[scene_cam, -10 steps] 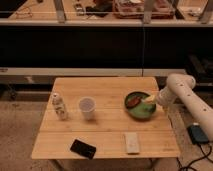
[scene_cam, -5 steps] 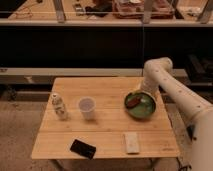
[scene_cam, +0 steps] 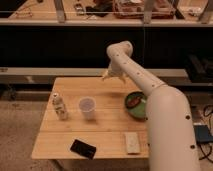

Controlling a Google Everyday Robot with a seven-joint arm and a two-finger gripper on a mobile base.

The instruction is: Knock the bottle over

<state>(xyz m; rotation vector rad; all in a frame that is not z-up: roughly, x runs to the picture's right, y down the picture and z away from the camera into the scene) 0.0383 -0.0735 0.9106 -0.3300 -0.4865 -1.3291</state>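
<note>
The bottle (scene_cam: 60, 106), small and pale with a white cap and a mottled label, stands upright near the left edge of the wooden table (scene_cam: 107, 131). My white arm rises from the lower right and bends over the table's far side. At its end, the gripper (scene_cam: 107, 75) hangs above the back edge, up and to the right of the bottle and well apart from it. The gripper is open and holds nothing.
A translucent plastic cup (scene_cam: 87, 107) stands just right of the bottle. A green bowl (scene_cam: 135, 104) with something dark in it sits at the right, partly behind my arm. A black flat object (scene_cam: 82, 148) and a pale rectangular block (scene_cam: 132, 142) lie near the front edge.
My arm has swung from the right side of the table, by the green bowl, up and leftward to the back edge. The view has stayed the same. The bottle has not moved.
</note>
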